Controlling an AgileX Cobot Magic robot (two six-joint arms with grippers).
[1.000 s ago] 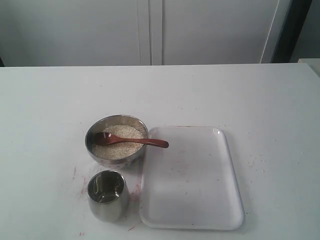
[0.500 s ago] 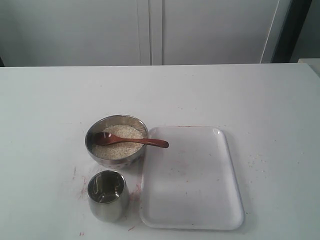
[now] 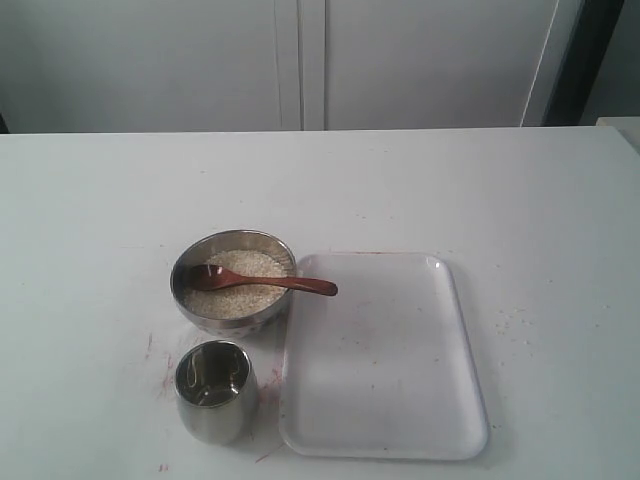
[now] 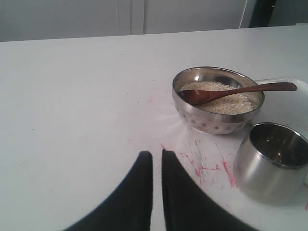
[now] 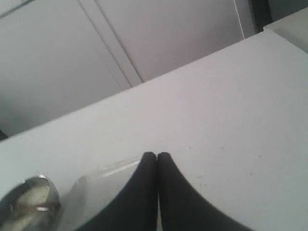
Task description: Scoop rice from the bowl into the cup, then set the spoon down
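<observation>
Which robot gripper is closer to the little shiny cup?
Left. The left gripper sits well away from the cup, not touching it. The right gripper is farther: its camera shows only the bowl edge, no cup.

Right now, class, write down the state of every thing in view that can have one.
bowl: upright, holding rice.
rice: heaped in the bowl.
spoon: head in the rice, handle out over the bowl's rim.
cup: upright, no rice seen inside.
tray: lying flat, spoon handle's tip over its edge.
left gripper: slightly open, holding nothing.
right gripper: shut, holding nothing.
</observation>
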